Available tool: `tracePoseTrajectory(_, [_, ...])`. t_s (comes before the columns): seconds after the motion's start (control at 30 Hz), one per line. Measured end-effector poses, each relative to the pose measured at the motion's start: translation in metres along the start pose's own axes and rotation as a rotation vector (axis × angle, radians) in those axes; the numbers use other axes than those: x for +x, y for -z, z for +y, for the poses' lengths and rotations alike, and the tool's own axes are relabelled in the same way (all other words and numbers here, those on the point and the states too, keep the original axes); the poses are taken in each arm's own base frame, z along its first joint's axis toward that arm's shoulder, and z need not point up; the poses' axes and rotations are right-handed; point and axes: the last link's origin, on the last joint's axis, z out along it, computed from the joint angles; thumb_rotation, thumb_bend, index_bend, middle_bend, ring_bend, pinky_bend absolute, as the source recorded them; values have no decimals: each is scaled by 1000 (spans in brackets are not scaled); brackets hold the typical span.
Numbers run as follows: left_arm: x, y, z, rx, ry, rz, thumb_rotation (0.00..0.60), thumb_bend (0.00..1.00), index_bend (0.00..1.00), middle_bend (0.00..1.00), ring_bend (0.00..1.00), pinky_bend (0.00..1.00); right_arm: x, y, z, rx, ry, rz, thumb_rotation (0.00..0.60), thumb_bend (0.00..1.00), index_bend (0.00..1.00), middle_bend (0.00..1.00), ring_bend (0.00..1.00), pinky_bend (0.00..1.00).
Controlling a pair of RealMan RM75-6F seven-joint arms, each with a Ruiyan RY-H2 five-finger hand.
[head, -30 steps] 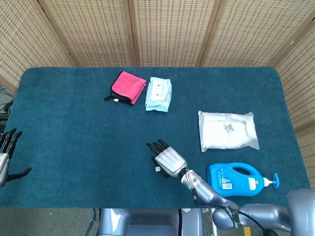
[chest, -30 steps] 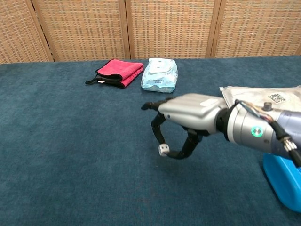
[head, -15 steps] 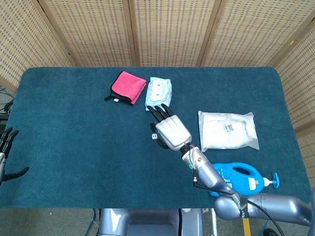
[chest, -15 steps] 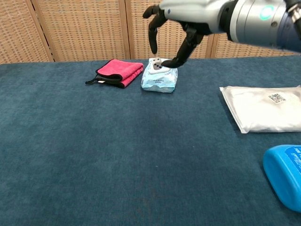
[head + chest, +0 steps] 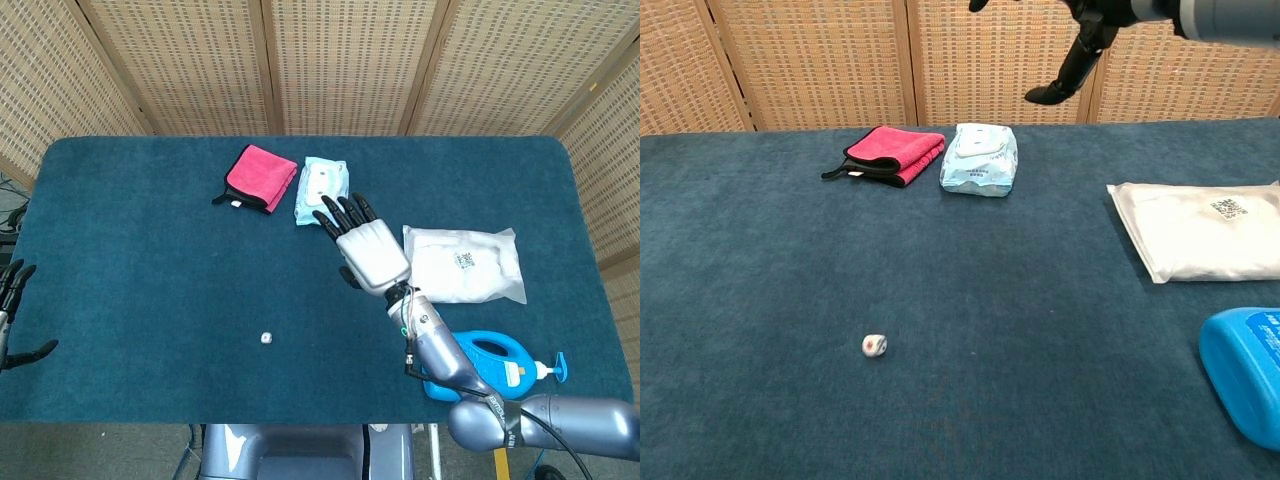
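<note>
**Die let go, now lying free on the table**

The right hand [image 5: 370, 250] is hanging high above the table [image 5: 130, 250] with its fingers [image 5: 345, 213] spreading wide and nothing between them; in the chest view only dark fingers and part of the grey arm are showing at the top edge. The small white die [image 5: 266, 339] is lying by itself on the blue cloth, well apart from that hand and toward the near left, with a reddish pip facing the chest camera. Half a second back the same hand was pinching the die between thumb and finger up near the wipes pack [image 5: 323, 190]; a second back it was holding it low over the table. So the pinch has opened and the die has dropped or been tossed; judging by its resting place, the throw looks finished. The left hand [image 5: 12, 318] is idling at the table's left edge, open and holding nothing. The pink cloth [image 5: 257, 177], white pouch [image 5: 462, 264] and blue bottle [image 5: 480, 368] are lying where they were.
</note>
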Motion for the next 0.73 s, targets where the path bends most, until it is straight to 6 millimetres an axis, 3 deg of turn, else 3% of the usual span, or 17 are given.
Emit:
tracePoseTrajectory(0.13, [1,1,-1,1,6,3,600,0,0,0,0,0,4,11,15,-9,55,44,600,310,61,0,0,0])
tracePoseTrajectory(0.27, [2,3,-1,-4,10,6,600,0,0,0,0,0,4,33,42,-37,105,109,600,65,61,0,0,0])
tracePoseTrajectory(0.4, [2,5,0,-10,9,9,600,0,0,0,0,0,-4,65,76,-82,103,169,600,28,61,0,0,0])
tracePoseTrajectory(0.6, [0,7,2,-13,1,13,600,0,0,0,0,0,-33,136,141,-208,-7,228,600,0,44,0,0,0])
tracePoseTrajectory(0.73, [0,8,3,-17,-6,18,600,0,0,0,0,0,-56,189,174,-281,-36,219,600,0,28,0,0,0])
